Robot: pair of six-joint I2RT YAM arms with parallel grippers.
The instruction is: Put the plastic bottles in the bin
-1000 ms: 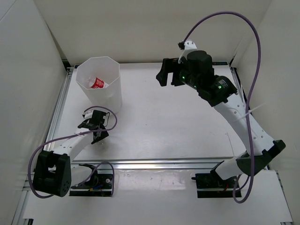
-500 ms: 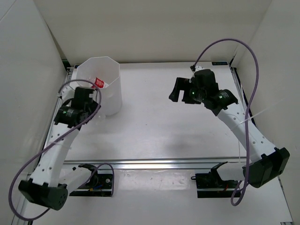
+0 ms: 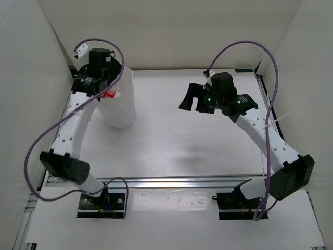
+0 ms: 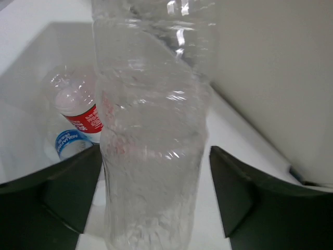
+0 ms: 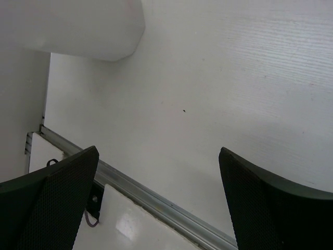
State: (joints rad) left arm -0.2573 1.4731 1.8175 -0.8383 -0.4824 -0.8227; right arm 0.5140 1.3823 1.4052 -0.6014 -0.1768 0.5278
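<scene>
Clear crinkly plastic first: a plain bottle is being let go from between the opening fingers of the left gripper. Its cap can't be made out from the wrist view. The bottle is over the open mouth of the bin, the tall white one at the far left of the table.

Down inside the bin, two more bottles are seen lying close together by the wall: a red-labelled bottle and, just below it in the wrist view, a blue-labelled bottle. From the top camera only a bit of red label is picked out beside the left arm.

The right gripper is held up over the middle of the table, well apart from the bin, with its jaws spread wide. White tabletop and a strip of aluminium rail are shown under it.
</scene>
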